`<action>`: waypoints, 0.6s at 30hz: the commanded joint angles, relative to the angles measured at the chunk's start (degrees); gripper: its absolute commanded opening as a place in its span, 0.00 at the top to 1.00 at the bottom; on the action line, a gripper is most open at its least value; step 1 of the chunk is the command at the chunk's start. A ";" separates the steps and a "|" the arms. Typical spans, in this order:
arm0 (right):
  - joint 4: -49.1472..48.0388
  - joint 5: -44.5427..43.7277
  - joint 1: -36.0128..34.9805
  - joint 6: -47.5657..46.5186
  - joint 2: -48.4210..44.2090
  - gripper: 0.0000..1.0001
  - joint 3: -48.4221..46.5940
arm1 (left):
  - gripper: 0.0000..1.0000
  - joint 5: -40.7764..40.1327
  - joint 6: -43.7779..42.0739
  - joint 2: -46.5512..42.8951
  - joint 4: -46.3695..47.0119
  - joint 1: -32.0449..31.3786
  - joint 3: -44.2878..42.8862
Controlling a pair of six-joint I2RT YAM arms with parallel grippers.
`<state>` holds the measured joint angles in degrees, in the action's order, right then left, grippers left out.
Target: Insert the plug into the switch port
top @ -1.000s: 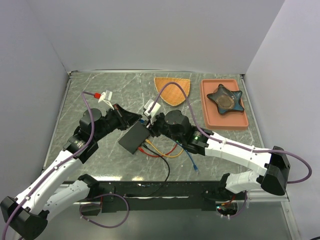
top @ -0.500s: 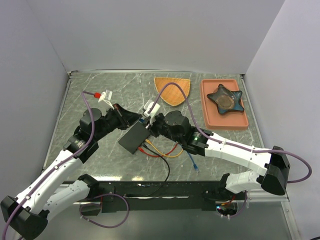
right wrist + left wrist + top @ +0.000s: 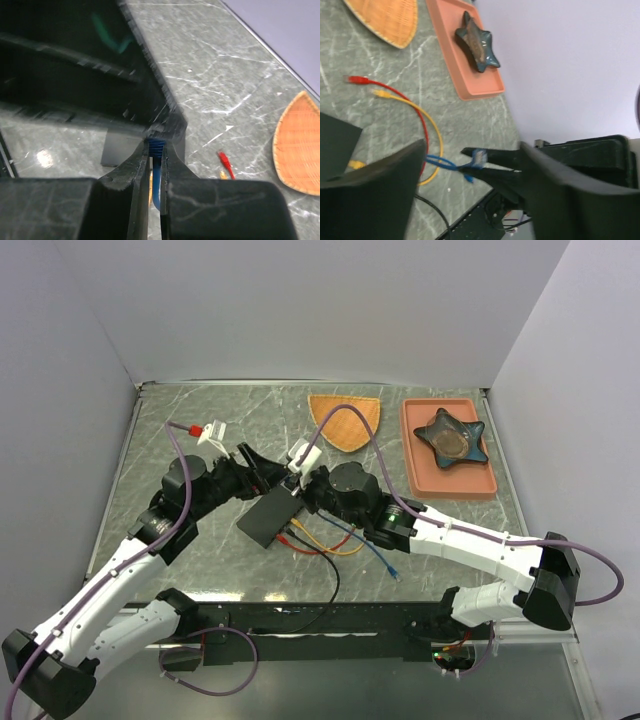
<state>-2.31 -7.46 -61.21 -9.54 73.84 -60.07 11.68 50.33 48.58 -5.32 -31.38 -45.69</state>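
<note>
— Gripping what, the right gripper [image 3: 155,159]?
— Clamped on the blue plug [image 3: 157,145], at one o'clock of the black box [image 3: 268,517], mid-table [image 3: 200,420].
— Left gripper [image 3: 472,150]?
— Fingers spread wide, at the box's twelve o'clock.

This looks like a robotics laboratory cell, not a home or a shop. Plain white wall panels [image 3: 300,310] close in a grey marble-patterned tabletop [image 3: 200,410] on three sides (much like a small booth). A white-and-black left arm [image 3: 120,570] and right arm [image 3: 480,550] stand on a black metal rail [image 3: 330,615] at its near edge, with purple cables [image 3: 173,452] running along them. An orange woven fan-shaped mat [image 3: 345,422] and a salmon-pink rectangular tray [image 3: 420,478] lie loose on the tabletop.
</note>
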 commanded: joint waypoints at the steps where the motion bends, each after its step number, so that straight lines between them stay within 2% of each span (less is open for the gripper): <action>1: -2.44 -2.91 0.22 -0.65 -2.12 1.00 -0.22 | 0.04 -4.37 -1.54 0.03 -3.02 0.00 -2.73; 3: -2.53 -3.08 0.30 -0.48 -2.56 1.00 0.57 | 0.01 -6.58 -2.07 -0.41 -4.87 0.00 -3.08; 4: -2.44 -3.26 0.22 -0.39 -2.74 1.00 1.44 | 0.04 -8.24 -2.42 -0.50 -5.31 0.09 -3.17; 14: -1.74 -6.33 0.48 0.75 -3.88 1.00 6.98 | 0.04 -14.22 -6.55 1.07 -9.88 0.88 -3.88; 18: -0.51 -7.65 1.27 2.67 -3.18 1.00 8.57 | 0.04 -12.22 -7.26 2.48 -8.39 3.50 -1.77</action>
<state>-2.15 -12.29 -60.86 -9.06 71.75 -52.49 -0.14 45.32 49.54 -14.57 -30.22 -47.05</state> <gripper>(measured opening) 0.151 0.963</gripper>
